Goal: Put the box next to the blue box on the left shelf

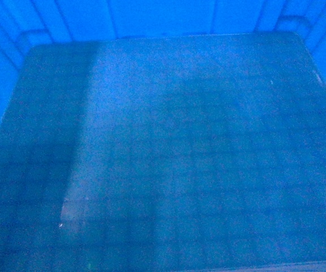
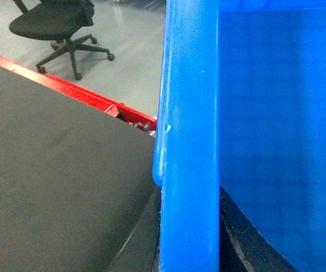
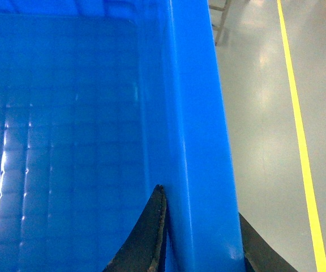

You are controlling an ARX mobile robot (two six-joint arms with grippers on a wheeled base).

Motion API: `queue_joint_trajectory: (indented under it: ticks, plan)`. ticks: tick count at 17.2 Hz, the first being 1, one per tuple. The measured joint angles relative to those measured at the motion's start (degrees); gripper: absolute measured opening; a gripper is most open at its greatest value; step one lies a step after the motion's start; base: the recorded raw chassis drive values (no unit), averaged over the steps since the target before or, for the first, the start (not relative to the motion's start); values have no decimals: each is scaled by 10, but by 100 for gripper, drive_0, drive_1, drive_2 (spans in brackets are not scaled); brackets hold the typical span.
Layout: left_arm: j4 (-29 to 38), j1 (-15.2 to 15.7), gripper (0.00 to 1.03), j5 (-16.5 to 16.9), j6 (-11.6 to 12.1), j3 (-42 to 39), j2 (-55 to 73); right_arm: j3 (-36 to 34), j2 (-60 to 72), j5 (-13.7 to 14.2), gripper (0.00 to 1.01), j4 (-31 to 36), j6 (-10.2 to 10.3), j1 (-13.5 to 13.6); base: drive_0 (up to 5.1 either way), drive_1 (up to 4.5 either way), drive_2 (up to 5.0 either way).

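On the left, the left gripper (image 2: 188,249) has its jaws clamped across the box (image 1: 168,158) wall, above a dark shelf surface (image 2: 55,187). On the right, the right gripper (image 3: 202,243) pinches the opposite wall. The carrying step appears underway; next comes lowering the box level beside the blue box, which is unseen.

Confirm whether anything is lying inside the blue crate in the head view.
No. The blue crate shows only its bare, gridded floor from wall to wall.
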Motion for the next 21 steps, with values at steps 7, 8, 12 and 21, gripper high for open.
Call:
queue_joint_trajectory:
  ticks: [7, 8, 12, 21]
  plan:
    - [0, 0, 13, 0, 0, 0, 0, 0, 0, 1, 16, 0, -1, 0, -132, -132, -132]
    - [0, 0, 13, 0, 0, 0, 0, 0, 0, 1, 16, 0, -1, 0, -161, -161, -161]
    - [0, 0, 13, 0, 0, 0, 0, 0, 0, 1, 16, 0, -1, 0, -156, -156, -156]
    - [0, 0, 13, 0, 0, 0, 0, 0, 0, 1, 16, 0, -1, 0, -135, -135, -135]
